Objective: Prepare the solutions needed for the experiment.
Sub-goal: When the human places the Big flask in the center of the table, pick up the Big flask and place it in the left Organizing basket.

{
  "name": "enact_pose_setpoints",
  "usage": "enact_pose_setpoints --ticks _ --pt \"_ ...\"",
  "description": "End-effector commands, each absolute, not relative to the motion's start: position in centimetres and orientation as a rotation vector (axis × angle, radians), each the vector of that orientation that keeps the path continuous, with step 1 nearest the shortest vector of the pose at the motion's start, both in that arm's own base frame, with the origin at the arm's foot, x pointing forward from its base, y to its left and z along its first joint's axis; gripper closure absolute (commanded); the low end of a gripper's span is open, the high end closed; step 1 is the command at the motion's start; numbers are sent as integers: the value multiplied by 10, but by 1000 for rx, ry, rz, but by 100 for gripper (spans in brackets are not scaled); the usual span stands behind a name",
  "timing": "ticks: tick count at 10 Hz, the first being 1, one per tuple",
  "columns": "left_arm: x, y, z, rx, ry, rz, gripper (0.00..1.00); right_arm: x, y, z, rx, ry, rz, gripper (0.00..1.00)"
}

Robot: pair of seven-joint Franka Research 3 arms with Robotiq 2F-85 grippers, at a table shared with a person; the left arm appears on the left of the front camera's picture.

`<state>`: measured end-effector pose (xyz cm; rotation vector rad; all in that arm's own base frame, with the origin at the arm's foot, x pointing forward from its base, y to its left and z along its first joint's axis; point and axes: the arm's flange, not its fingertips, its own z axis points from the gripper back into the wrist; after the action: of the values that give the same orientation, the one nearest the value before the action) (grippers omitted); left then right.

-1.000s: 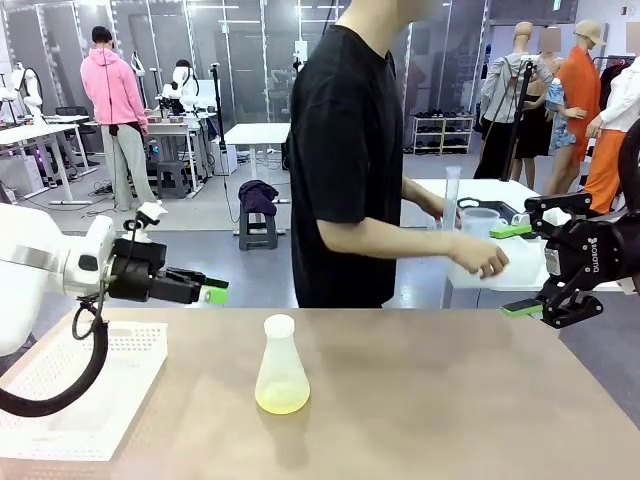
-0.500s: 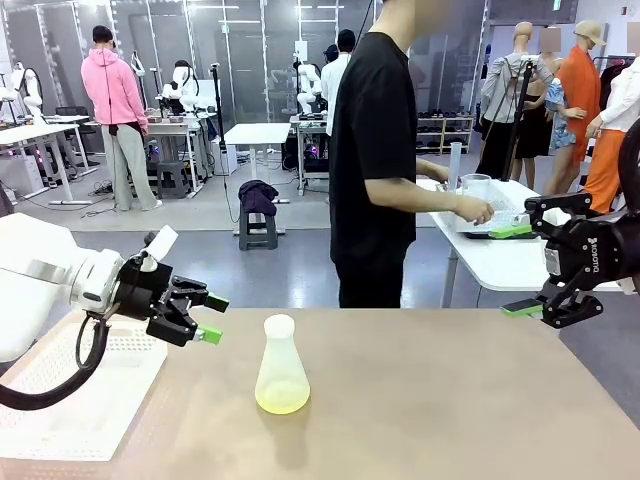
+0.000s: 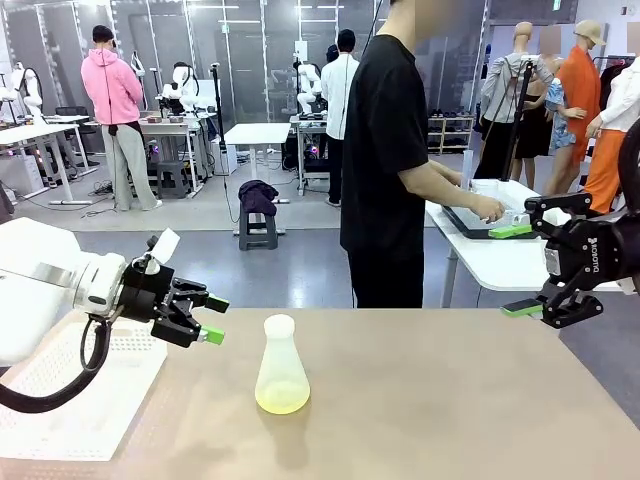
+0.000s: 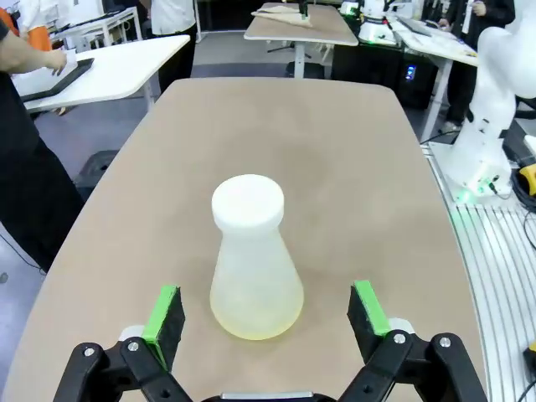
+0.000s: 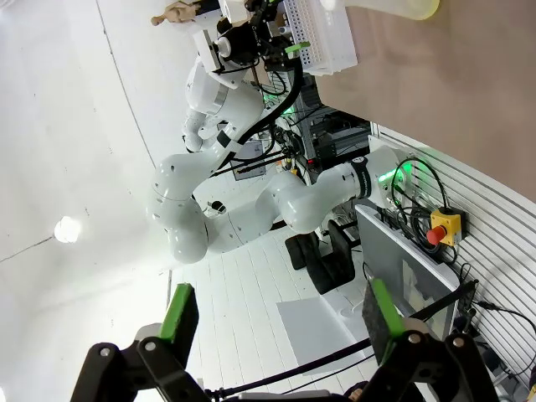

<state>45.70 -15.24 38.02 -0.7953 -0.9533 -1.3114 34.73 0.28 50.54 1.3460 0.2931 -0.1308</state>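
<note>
Frosted conical flask (image 3: 281,366) holding shallow yellow-green solution (image 3: 282,401) stands mid-table, bare tabletop (image 3: 450,400) all round. Left gripper (image 3: 214,319) hovers beside it, jaws spread; right gripper (image 3: 516,270) is spread over the right edge.

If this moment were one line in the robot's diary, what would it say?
left gripper: open, facing flask | right gripper: open, off to side | solution: shallow in flask

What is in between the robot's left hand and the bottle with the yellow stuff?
Nothing visible. The open left hand points straight at the frosted white conical flask holding pale yellow-green liquid, with bare tan table between them.
</note>
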Motion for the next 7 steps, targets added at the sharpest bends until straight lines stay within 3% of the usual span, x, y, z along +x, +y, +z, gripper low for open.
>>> enact_pose_setpoints --ticks 1,7 --pt "456 -151 382 -811 -962 -1350 0 347 3 507 1365 291 -130 0" --pt "479 -181 355 -1023 -1062 -1349 0 347 3 507 1365 291 -130 0"
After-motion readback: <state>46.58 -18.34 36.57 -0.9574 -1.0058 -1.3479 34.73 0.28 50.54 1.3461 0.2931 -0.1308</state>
